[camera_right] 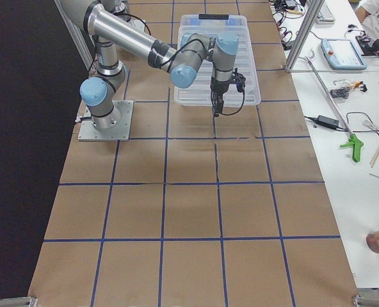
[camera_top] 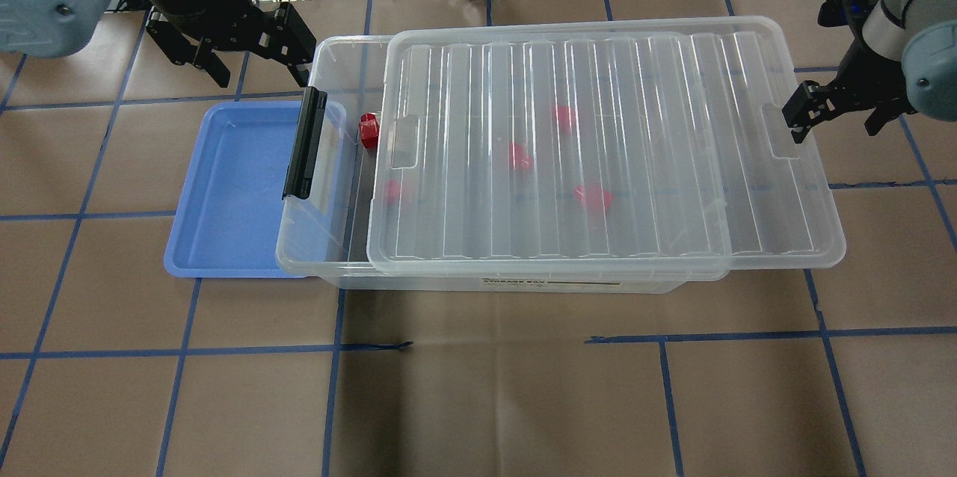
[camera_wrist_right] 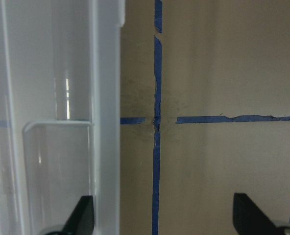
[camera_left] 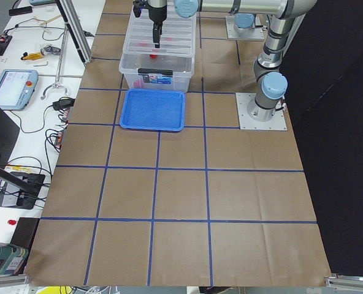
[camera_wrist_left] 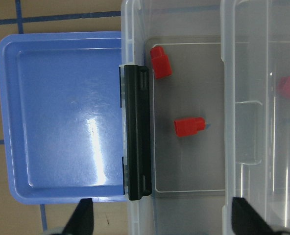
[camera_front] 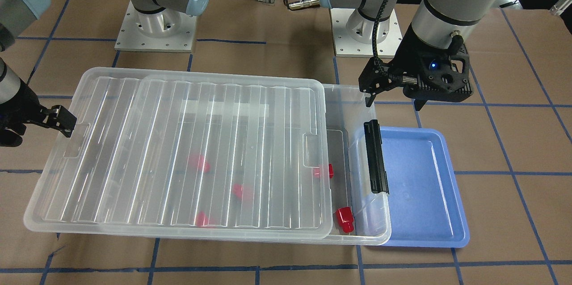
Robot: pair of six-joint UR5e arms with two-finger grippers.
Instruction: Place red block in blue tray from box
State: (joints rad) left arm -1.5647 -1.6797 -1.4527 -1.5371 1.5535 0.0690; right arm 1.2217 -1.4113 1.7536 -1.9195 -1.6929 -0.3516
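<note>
Closest in the front-facing view, the large clear plastic storage box (camera_front: 373, 218) carries its ribbed clear lid (camera_front: 201, 142) offset toward the robot's right, baring the end with the black latch bar (camera_front: 376, 156), where a small glossy red block (camera_front: 344, 219) lies inside. Overhead, the shallow blue plastic tray (camera_top: 232, 185) lies beside that end, its edge under the box's rim. Left wrist: the left gripper (camera_wrist_left: 162, 223) hangs spread wide above the latch. Right wrist: the right gripper (camera_wrist_right: 164, 223), fingers wide, straddles lid rim and brown paper table (camera_wrist_right: 223, 73).
</note>
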